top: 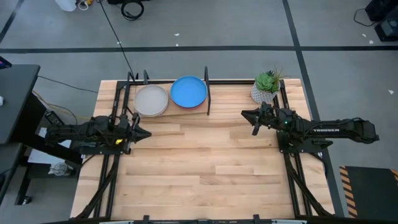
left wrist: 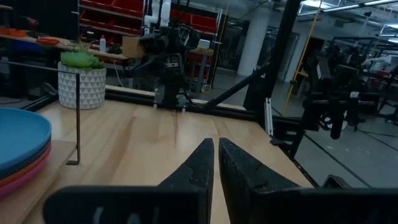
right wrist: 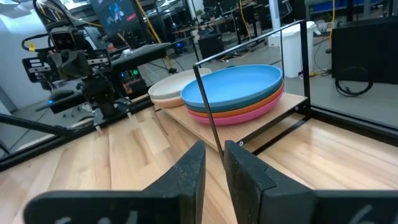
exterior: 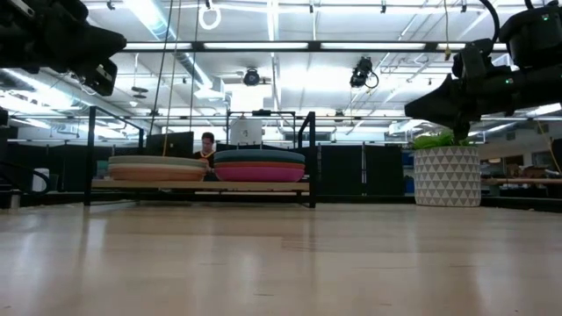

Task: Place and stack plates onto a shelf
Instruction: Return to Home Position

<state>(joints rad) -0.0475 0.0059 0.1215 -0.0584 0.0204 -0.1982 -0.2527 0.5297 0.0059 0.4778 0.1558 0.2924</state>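
Note:
Two stacks of plates rest on the shelf [top: 168,112] at the table's far edge. The left stack [top: 152,99] has a cream plate on top; the right stack [top: 188,91] has a blue plate on top, with orange and magenta ones under it [right wrist: 239,106]. My left gripper [top: 147,133] is shut and hangs above the table's left side, just near of the shelf's left end. My right gripper [top: 246,114] is shut and hovers to the right of the shelf, beside the plant pot. Neither touches anything.
A potted green plant [top: 266,87] in a white patterned pot stands at the far right corner of the table. Thin black posts [top: 207,90] rise from the shelf's ends. Bare slatted wood [top: 205,168] fills the middle and near part of the table.

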